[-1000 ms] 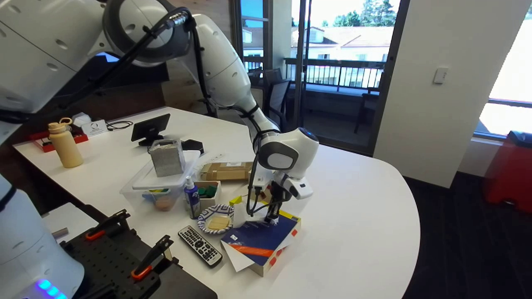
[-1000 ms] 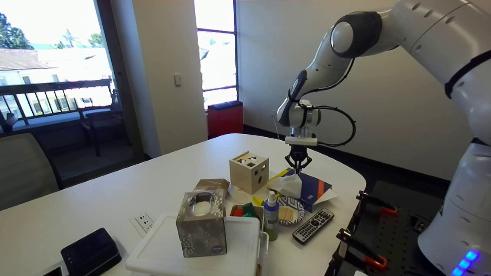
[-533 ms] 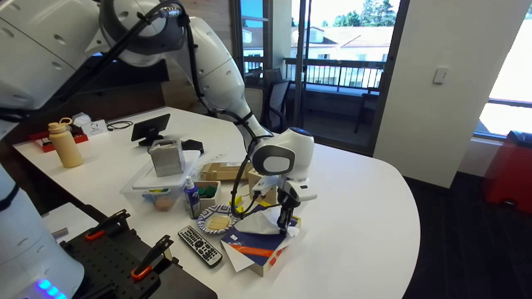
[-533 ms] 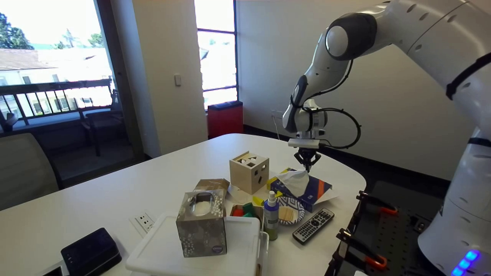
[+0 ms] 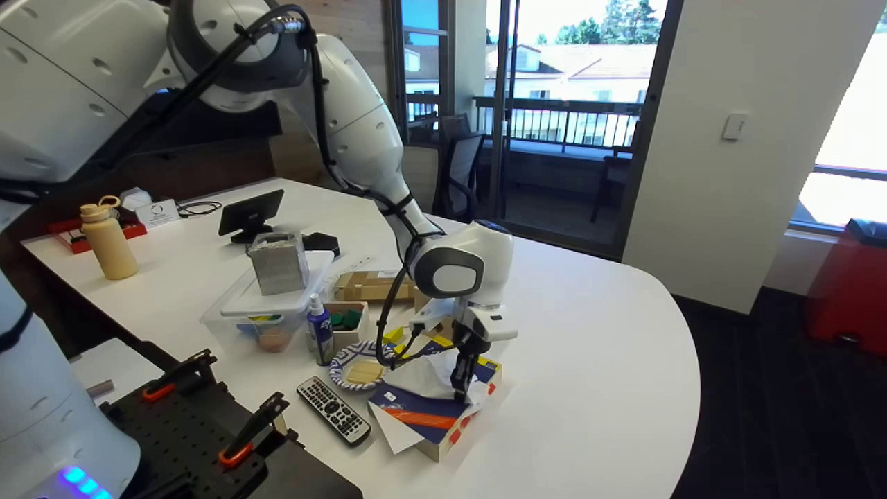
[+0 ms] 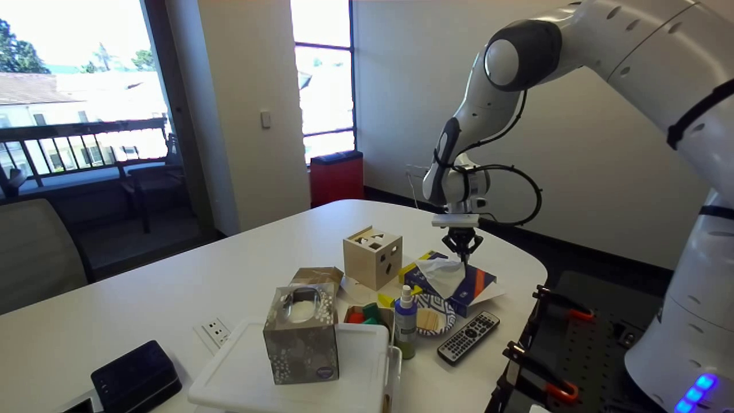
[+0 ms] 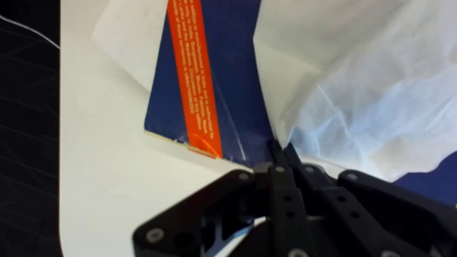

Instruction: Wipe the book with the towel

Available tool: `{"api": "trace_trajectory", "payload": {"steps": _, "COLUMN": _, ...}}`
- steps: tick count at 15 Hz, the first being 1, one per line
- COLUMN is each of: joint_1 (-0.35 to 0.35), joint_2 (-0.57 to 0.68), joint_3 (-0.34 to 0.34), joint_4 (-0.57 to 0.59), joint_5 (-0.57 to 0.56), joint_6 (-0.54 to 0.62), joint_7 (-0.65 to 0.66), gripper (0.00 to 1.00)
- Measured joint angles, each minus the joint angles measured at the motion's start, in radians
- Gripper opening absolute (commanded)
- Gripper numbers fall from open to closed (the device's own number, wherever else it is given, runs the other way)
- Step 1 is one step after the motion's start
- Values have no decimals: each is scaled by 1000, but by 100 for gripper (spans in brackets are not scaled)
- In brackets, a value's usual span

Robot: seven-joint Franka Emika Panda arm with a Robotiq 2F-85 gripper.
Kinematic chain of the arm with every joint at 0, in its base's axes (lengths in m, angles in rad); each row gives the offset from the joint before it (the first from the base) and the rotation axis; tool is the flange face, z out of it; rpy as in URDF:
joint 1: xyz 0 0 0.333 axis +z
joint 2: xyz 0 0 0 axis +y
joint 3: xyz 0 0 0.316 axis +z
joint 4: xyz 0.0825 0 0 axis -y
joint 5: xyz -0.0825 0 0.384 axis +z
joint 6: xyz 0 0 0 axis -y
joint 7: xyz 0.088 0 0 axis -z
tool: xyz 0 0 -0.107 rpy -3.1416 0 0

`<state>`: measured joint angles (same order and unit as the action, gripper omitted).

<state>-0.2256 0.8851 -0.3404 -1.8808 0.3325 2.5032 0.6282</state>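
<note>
My fingers [image 7: 285,214] stand narrow, side by side, and as far as I can judge a fold of the white towel [image 7: 385,89] is pinched between their tips; so thin a sheet would slip from a looser hold. I have it near an edge rather than by the middle, so the rest fans out toward two o'clock in my wrist view and lies slack across the cover, where it can trail along with a stroke. The book [image 7: 235,78] lies flat on the surface [image 5: 589,346], dark blue side up, which gives me a broad, level face to rub. I point down close to its edge, though whether my tips press the cover or ride just above it I cannot tell. Its orange band [image 7: 196,82] shows bare at ten o'clock from my tips, so I would judge a sweep that way useful. Farther out at ten, a white sheet [image 7: 132,43] juts from under the book, page or loose paper I cannot tell, and it might snag the towel. In an exterior view the remote control [image 5: 334,410] sits at nine o'clock from the book and the patterned plate [image 5: 338,371] at ten, good reason to keep strokes short on that side. Probably weight alone holds the book in place, so I should press lightly.
</note>
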Motion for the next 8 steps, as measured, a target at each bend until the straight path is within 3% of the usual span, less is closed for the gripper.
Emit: {"api": "trace_trajectory", "payload": {"steps": 8, "joint_1": -32, "joint_2": -1, "joint_3": 115, "joint_4": 14, "joint_5": 2, "joint_6": -28, "joint_7": -161, "gripper": 0}}
